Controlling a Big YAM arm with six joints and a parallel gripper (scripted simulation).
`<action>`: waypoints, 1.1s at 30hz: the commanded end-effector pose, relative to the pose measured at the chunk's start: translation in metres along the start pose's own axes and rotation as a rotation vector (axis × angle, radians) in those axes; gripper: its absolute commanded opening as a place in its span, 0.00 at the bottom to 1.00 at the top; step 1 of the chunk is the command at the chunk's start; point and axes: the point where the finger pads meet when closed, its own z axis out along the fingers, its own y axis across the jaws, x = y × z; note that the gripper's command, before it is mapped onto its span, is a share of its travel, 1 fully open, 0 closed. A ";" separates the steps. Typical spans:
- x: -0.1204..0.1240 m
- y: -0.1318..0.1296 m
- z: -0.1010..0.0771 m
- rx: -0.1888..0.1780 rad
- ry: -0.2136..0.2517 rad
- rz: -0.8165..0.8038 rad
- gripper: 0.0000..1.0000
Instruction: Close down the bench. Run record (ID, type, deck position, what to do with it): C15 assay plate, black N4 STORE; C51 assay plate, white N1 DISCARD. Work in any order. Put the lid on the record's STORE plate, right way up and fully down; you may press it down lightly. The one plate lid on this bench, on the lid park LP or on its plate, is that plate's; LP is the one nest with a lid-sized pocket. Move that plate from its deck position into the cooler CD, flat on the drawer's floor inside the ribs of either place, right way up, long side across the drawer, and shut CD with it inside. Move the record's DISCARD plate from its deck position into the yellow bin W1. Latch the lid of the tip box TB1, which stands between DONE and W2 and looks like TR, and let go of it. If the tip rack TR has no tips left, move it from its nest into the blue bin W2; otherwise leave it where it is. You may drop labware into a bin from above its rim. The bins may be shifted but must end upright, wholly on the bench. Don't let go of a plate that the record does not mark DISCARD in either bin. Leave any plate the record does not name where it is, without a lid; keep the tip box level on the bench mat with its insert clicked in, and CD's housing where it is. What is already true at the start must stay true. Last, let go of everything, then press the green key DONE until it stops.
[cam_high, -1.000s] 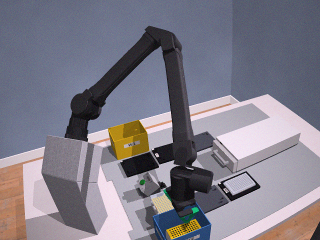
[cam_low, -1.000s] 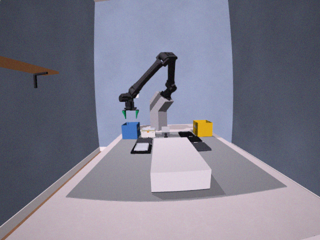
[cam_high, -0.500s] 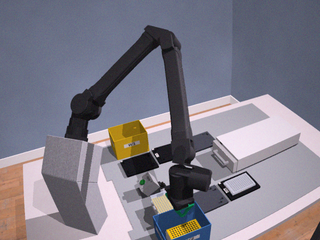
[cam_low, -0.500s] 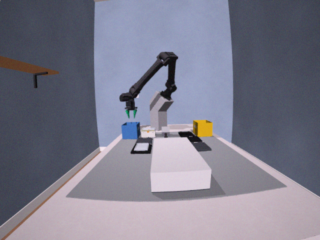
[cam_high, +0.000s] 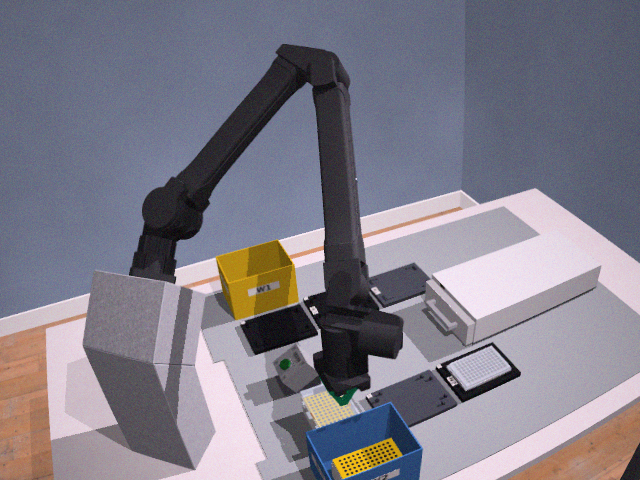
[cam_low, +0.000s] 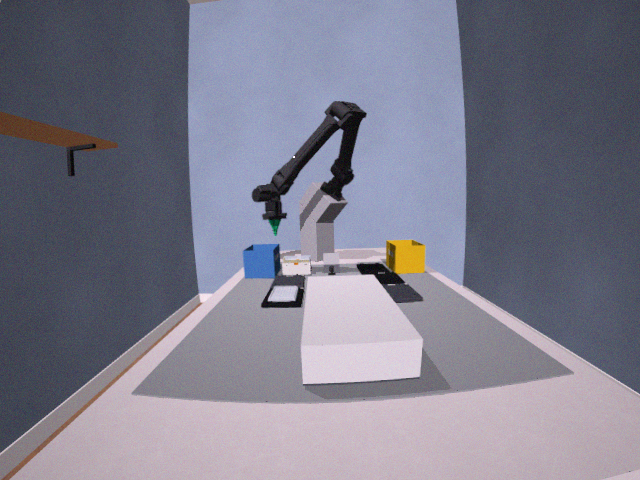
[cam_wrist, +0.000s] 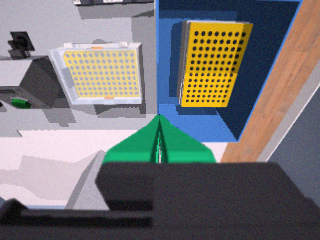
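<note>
Tip rack TR (cam_high: 366, 456): yellow holed top, no tips showing, lying inside the blue bin W2 (cam_high: 321, 447) at the near edge of the bench.
Tip box TB1 (cam_high: 327, 408): pale box with yellow insert, standing just left of W2.
DONE key (cam_high: 284, 364): green, on a grey block behind TB1.
White plate (cam_high: 478, 367): on a black nest, right.
Yellow bin W1 (cam_high: 235, 291): upright, far left.
Cooler CD (cam_high: 516, 286): white, far right.
</note>
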 end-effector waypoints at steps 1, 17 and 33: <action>-0.008 0.015 -0.001 0.006 -0.012 -0.015 0.00; 0.002 0.071 -0.003 0.004 -0.010 -0.013 0.00; 0.012 0.126 -0.005 0.003 -0.010 -0.011 0.00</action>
